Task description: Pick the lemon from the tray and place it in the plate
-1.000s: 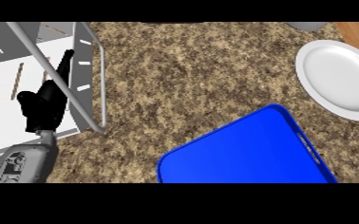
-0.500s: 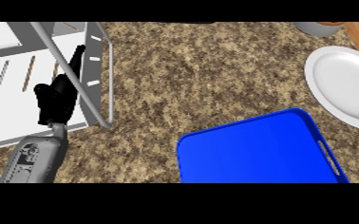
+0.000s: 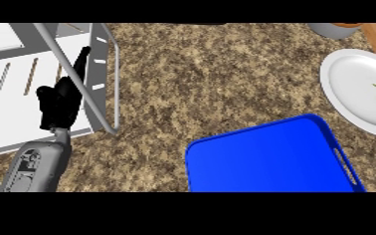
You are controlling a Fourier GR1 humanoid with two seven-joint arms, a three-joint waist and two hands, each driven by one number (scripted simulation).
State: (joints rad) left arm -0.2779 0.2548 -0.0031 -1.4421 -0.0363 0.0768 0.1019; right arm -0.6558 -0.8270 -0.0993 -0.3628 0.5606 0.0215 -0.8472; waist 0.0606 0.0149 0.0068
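Robot's black left hand (image 3: 60, 104) rests at left w/ fingers straight up, holding nothing — glossy blue rectangular tray (image 3: 272, 159) shows no lemon; round white plate (image 3: 351, 87) at right edge.

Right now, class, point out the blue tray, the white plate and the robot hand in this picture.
blue tray (image 3: 272, 159): head view, on its bare flat floor.
white plate (image 3: 351, 87): head view, on its bare white inner surface.
left robot hand (image 3: 60, 104): head view, on the back of the palm.
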